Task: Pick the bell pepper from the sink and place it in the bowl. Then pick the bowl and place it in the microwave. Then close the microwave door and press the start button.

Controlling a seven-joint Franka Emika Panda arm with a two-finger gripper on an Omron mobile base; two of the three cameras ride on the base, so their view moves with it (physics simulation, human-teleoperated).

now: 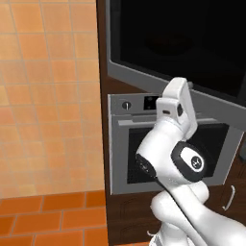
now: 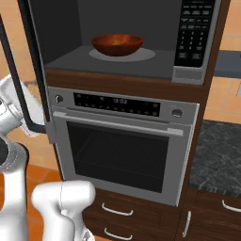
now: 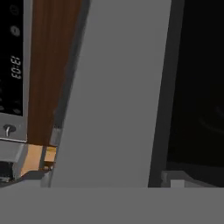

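Observation:
The microwave [image 2: 117, 66] stands open above the wall oven. The dark red-brown bowl [image 2: 116, 44] rests on the turntable inside, and a faint greenish-yellow spot in it looks like the bell pepper [image 2: 116, 43]. The microwave door [image 1: 182, 38] is swung out wide, its black glass facing the left base view. My gripper [image 1: 178, 89] reaches up against the door's lower steel edge, fingers mostly hidden by the hand. In the hand view the door's grey edge [image 3: 118, 87] is very close, with black glass to its right. Nothing is held; the gripper is open. The keypad strip [image 2: 194, 33] is on the microwave's right.
A steel wall oven [image 2: 122, 150] with a bar handle sits under the microwave, drawers [image 2: 117, 212] below it. A dark stone counter [image 2: 216, 155] lies to the right. An orange tiled wall [image 1: 48, 96] and floor are to the left of the cabinet.

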